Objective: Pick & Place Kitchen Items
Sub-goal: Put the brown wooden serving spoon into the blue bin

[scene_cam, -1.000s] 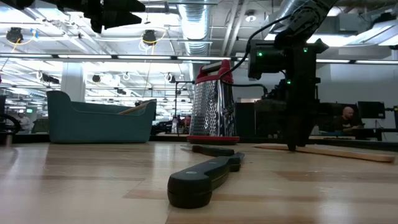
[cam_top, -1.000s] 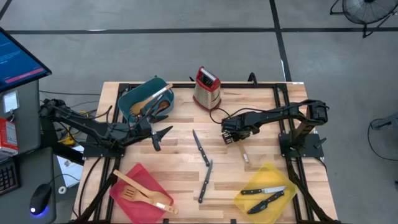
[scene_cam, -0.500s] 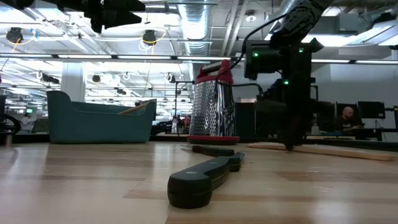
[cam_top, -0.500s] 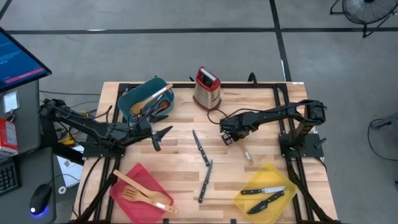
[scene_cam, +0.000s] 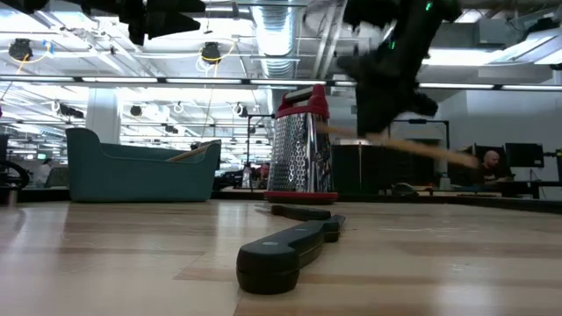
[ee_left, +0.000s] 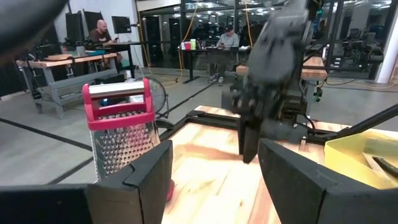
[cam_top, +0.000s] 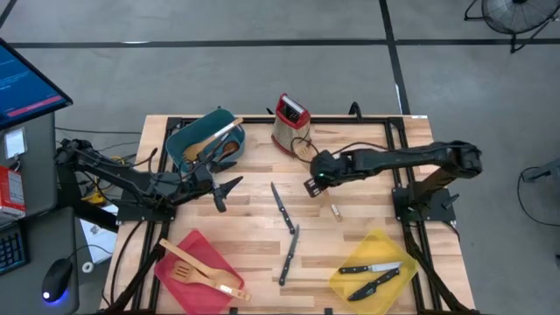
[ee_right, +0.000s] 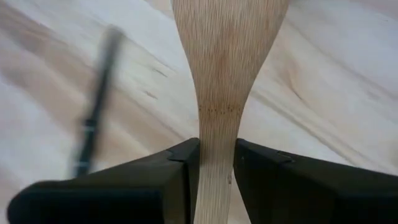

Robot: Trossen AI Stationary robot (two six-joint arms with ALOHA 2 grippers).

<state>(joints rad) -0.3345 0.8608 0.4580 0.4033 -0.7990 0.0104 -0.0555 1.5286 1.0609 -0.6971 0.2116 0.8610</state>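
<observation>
The right gripper (cam_top: 312, 182) has its fingers (ee_right: 180, 165) clamped on the narrow neck of a pale wooden spatula (ee_right: 227, 56), carried in the air above the middle of the table (cam_top: 367, 229). The grip is thin and off-centre, so the long utensil could pivot or slip during a swing. Its blade end passes close to the red-topped steel box grater (cam_top: 290, 123) near the far edge and could clip it. The left gripper (cam_top: 229, 187) waits with fingers apart near the left side.
</observation>
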